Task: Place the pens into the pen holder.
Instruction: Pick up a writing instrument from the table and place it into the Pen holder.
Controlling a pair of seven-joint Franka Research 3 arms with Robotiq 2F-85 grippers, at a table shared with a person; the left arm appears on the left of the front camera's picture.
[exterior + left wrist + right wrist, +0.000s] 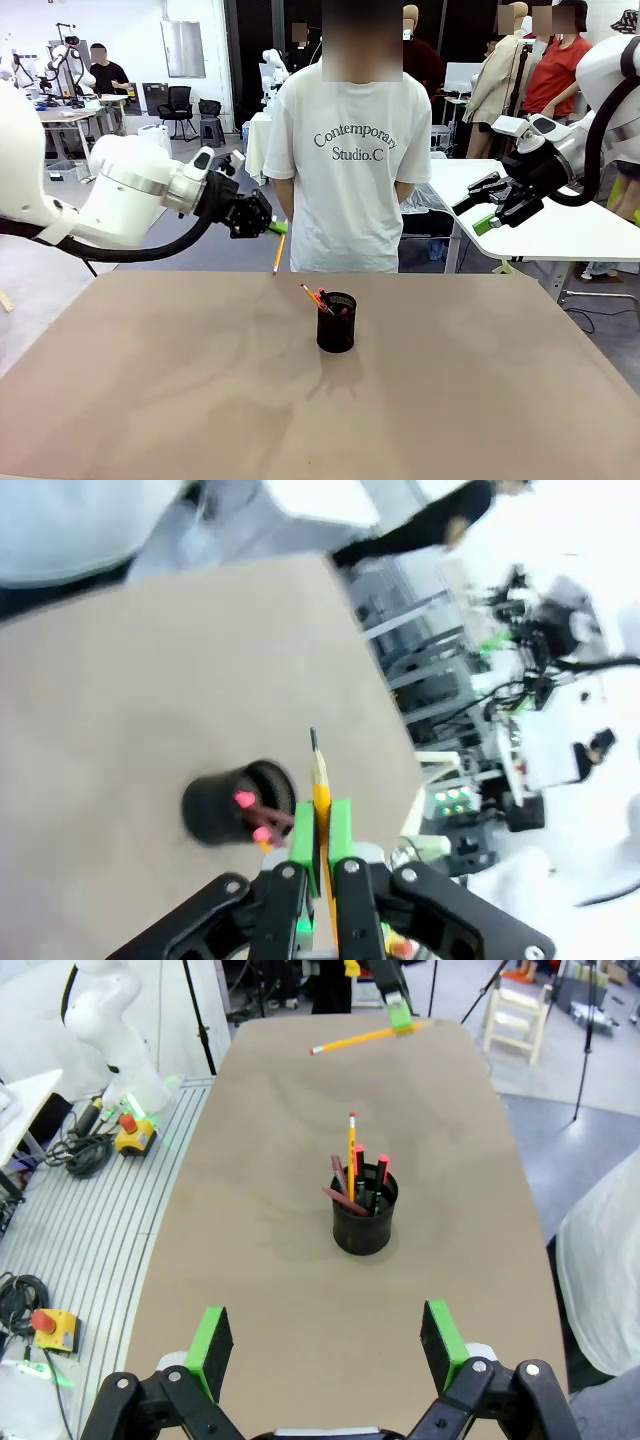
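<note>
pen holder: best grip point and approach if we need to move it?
Probably across the lower wall of the pen holder, coming in level from a side. It stands upright as a round cup and the pens stick out of its mouth, blocking a top-down grasp. The right gripper is open.

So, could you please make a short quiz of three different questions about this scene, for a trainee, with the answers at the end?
1. True or false: the left gripper is shut on a yellow pencil.
2. Multiple choice: the pen holder is
A) lying on its side
B) standing upright on the table with pens already in it
C) held by the person
3. Fill in: the right gripper, raised off to the side of the table, has its jaws ____.

Key:
1. True; the pencil hangs point down above the table, behind the holder.
2. B
3. open, holding nothing.
</note>
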